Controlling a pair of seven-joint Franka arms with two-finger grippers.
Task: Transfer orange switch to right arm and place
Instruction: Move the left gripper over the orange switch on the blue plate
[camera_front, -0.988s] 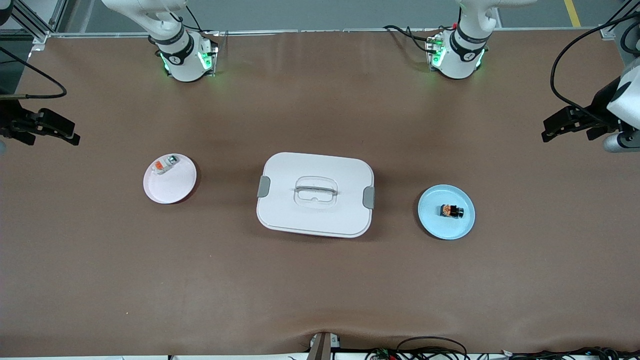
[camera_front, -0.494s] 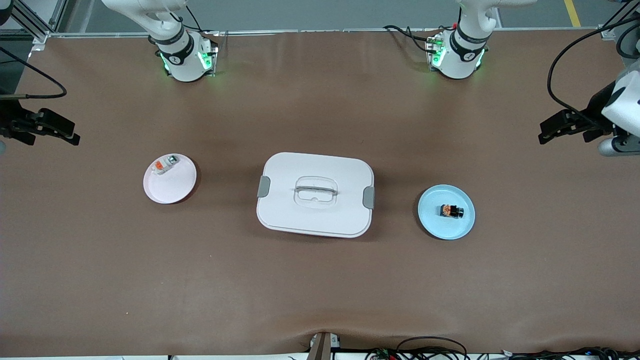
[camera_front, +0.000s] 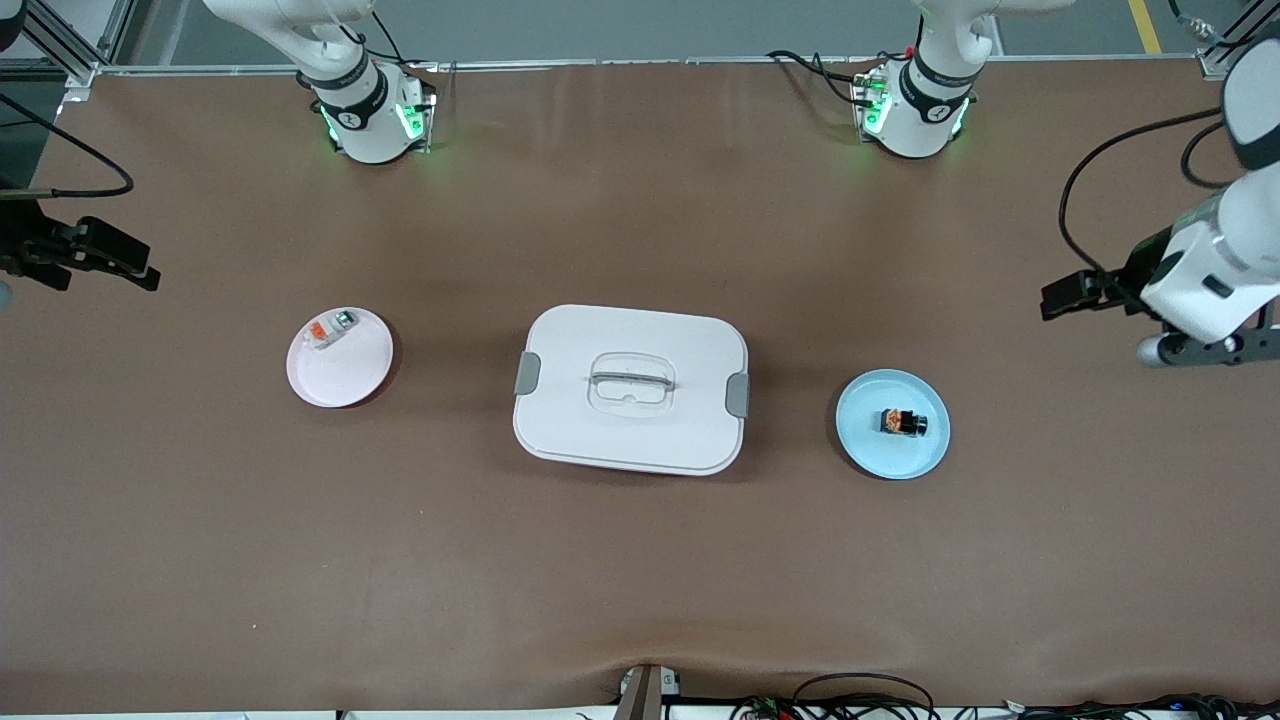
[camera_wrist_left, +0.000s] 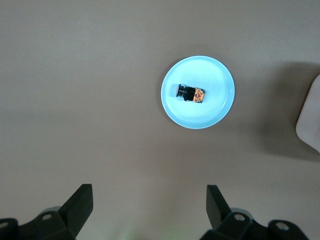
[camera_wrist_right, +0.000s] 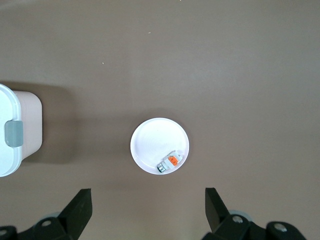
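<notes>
The tiny black blocky orange switch with an orange middle lies on its side in the small round light blue plate, toward the left arm's end of the brown table. Nothing is touching it.

The left gripper hangs in the air over the bare table at the left arm's end, not over the blue plate. In the left wrist view its two black fingers stand wide apart and hold nothing, with the blue plate and the switch in sight between them.

The right gripper waits over the table edge at the right arm's end. Its fingers are wide apart too, and empty.

A big white box with a flat lid, grey clips and a clear handle sits in the middle of the table, between the two plates. The small round pale pink plate sits toward the right arm's end. A white-and-orange part with a grey end lies in it near the rim.
</notes>
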